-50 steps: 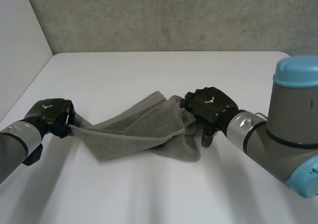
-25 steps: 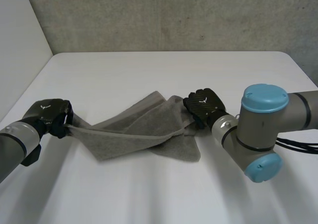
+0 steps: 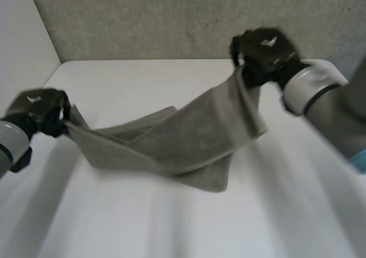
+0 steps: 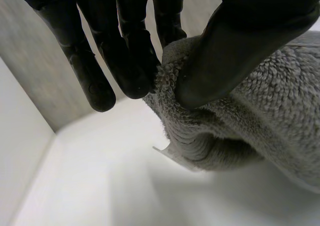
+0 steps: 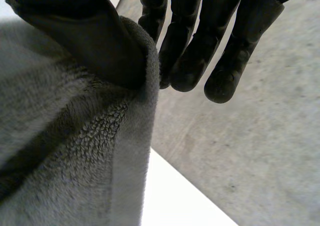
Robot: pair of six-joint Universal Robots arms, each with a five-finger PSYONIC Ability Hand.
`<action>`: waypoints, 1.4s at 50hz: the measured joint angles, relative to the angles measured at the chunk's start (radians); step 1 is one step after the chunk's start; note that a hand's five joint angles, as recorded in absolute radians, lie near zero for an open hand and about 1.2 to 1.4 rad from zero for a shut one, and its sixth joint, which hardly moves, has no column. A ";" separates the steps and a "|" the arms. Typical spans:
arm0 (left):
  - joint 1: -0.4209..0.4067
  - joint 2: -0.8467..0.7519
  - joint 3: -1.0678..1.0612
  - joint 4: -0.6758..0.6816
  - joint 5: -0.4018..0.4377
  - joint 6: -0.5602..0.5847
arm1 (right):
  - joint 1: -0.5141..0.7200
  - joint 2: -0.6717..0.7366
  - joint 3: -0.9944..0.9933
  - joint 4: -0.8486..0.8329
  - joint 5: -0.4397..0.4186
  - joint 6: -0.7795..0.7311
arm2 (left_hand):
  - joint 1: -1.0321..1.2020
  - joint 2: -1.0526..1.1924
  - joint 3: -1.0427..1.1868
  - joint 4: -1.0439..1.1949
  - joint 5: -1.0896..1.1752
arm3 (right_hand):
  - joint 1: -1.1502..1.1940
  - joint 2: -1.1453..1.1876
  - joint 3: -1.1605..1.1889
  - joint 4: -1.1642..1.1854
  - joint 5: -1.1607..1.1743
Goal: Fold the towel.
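- Fingers (image 4: pixel 125 50) of the left hand (image 3: pixel 37 110) are pressing one corner of the towel (image 3: pixel 189 135) against the thumb (image 4: pixel 235 45), and the grey pile is bunching up between them (see the left wrist view).
- The right hand (image 3: pixel 266 51) is pinching the opposite end of the towel in the same manner. Its thumb (image 5: pixel 85 35) is bearing on the cloth's edge from one side, and its fingers (image 5: pixel 192 55) are lying almost straight just behind that edge.
- The right hand is holding its end high above the table (image 3: pixel 171 223), in front of the grey wall (image 3: pixel 143 18) at the far side.
- The left hand is holding its corner lower, near the table's left edge and well above the white surface.
- The towel is hanging between the two hands as a slanted sling, climbing from the left hand up to the right hand.
- The towel's middle is sagging, and its lowest fold appears to be touching the table between the hands (contact cannot be confirmed from the head view).
- A loose flap is drooping directly below the right hand, beside the main span of cloth.
- Both grey forearms are reaching in from opposite sides of the table, well apart from each other.
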 measured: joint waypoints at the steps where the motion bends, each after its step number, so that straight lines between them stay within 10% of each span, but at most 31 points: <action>1: 0.008 0.023 0.011 -0.003 0.005 -0.005 | -0.033 -0.035 -0.028 0.069 -0.029 0.005 | 0.000 0.000 0.000 0.000 0.000 | 0.000 0.000 0.000 0.000 0.000; 19: 0.088 0.082 0.246 -0.147 0.131 -0.164 | -0.289 0.014 -0.504 0.703 -0.321 -0.019 | 0.000 0.000 0.000 0.000 0.000 | 0.003 0.000 0.000 0.001 0.000; 33: -0.066 -0.343 0.703 -0.154 0.070 -0.190 | -0.126 0.361 -0.775 0.487 -0.114 -0.063 | 0.005 0.003 0.004 0.004 0.005 | 0.003 0.000 0.006 0.001 0.000; 45: -0.092 -0.357 1.171 -0.158 -0.032 -0.380 | -0.107 0.386 -1.032 0.268 -0.091 0.162 | 0.005 0.005 0.004 0.004 0.005 | 0.003 0.000 0.011 0.001 0.000; 55: -0.078 -0.264 0.840 -0.145 0.012 -0.388 | -0.159 0.351 -0.900 0.419 -0.255 0.204 | 0.005 0.005 0.004 0.004 0.006 | 0.003 0.000 0.011 0.001 0.000; 70: 0.026 -0.204 0.074 0.008 0.249 -0.169 | -0.265 0.390 -0.395 0.656 -0.296 -0.286 | 0.006 0.006 0.004 0.005 0.010 | 0.004 0.000 0.011 0.001 0.000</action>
